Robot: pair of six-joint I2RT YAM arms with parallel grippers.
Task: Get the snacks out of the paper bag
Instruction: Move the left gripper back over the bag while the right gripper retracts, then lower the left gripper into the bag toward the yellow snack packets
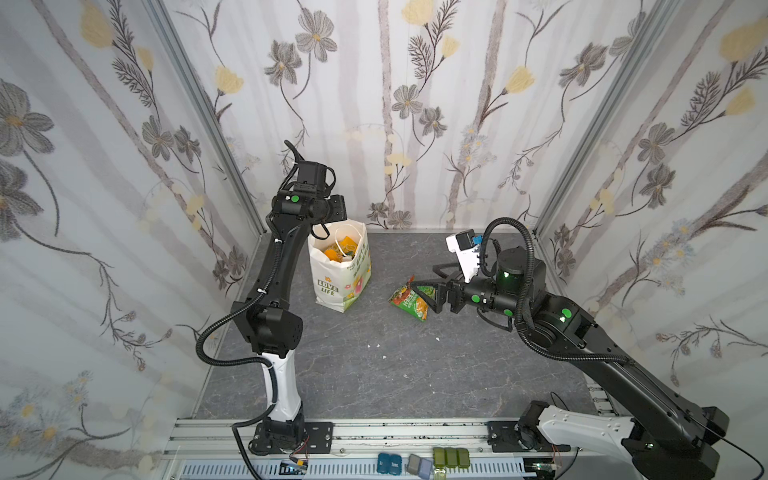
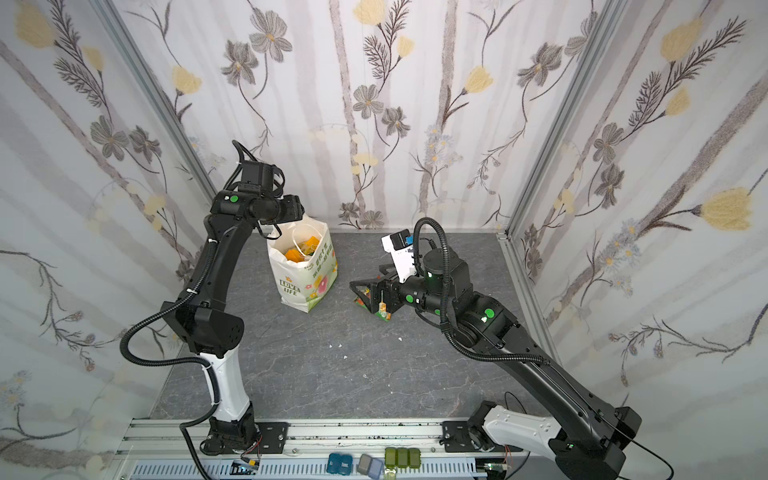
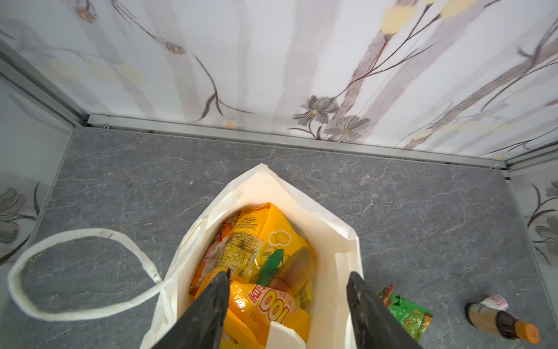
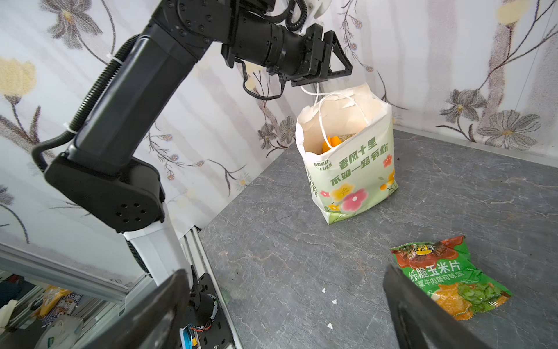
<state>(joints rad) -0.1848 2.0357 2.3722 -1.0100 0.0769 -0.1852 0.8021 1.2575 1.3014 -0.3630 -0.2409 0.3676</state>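
Nearby, bottle (image 3: 501, 320), green packet (image 4: 450, 278) beside bag (image 4: 350, 169)

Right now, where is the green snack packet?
In a top view the green packet lies flat on the grey tabletop, outside the paper bag and to its right, by the open right gripper.
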